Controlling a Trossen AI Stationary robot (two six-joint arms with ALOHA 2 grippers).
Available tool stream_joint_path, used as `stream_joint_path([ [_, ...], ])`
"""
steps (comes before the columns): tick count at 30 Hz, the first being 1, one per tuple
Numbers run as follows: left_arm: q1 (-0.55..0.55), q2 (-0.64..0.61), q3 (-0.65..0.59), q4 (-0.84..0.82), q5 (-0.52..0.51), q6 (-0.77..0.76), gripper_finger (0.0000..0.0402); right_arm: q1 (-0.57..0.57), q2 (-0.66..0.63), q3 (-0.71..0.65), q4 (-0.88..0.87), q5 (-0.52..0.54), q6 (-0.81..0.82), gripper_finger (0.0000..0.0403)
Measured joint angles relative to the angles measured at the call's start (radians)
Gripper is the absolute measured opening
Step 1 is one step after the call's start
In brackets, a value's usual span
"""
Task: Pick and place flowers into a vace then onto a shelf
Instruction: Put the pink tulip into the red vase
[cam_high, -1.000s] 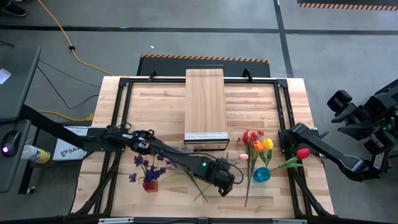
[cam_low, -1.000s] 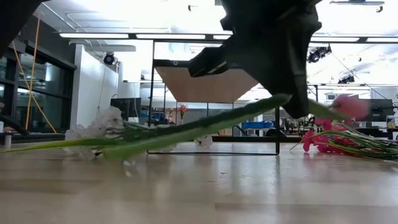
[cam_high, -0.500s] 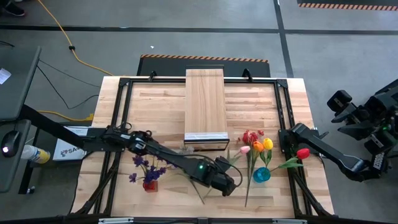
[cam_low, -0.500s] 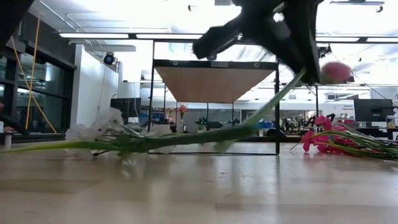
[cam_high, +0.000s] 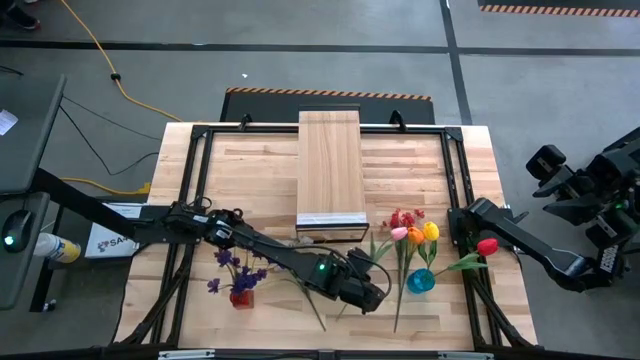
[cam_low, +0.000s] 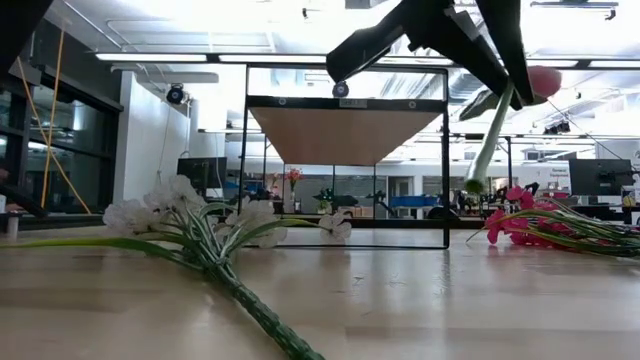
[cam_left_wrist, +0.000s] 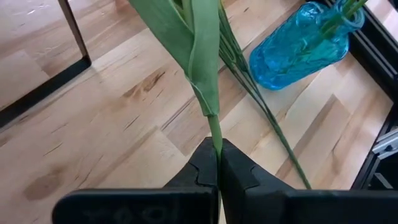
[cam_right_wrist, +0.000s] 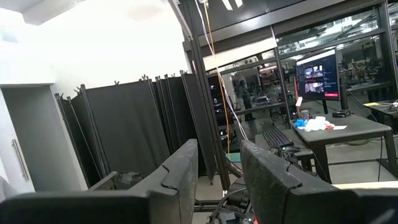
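One pink tulip (cam_high: 396, 233) pinched by its stem in the left tool (cam_left_wrist: 218, 177), lifted off the bench (cam_high: 260, 160) beside the blue vase (cam_high: 421, 281), fingers pressed together, right tool (cam_right_wrist: 217, 180) spread, parked off the bench, shelf (cam_high: 330, 165) behind.

The high view looks straight down on the whole table (cam_high: 250, 170); the low view looks level across it, both sharing the shelf (cam_high: 329, 170).

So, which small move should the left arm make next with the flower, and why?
Probably carry it toward the blue vase. The left gripper is shut on the pink tulip, whose stem hangs clear of the table in the low view, and the vase stands close by, already holding stems.
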Motion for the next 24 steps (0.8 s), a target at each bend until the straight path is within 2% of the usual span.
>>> stream_joint_path([
  [11, 0.0, -0.028, -0.001, -0.02, -0.028, 0.034, 0.0033, 0.0, 0.0, 0.0, 0.0, 0.0, 0.0, 0.0114],
  [24, -0.015, -0.116, 0.0, -0.169, -0.051, 0.024, 0.0033, 0.0, 0.0, 0.0, 0.0, 0.0, 0.0, 0.0114],
])
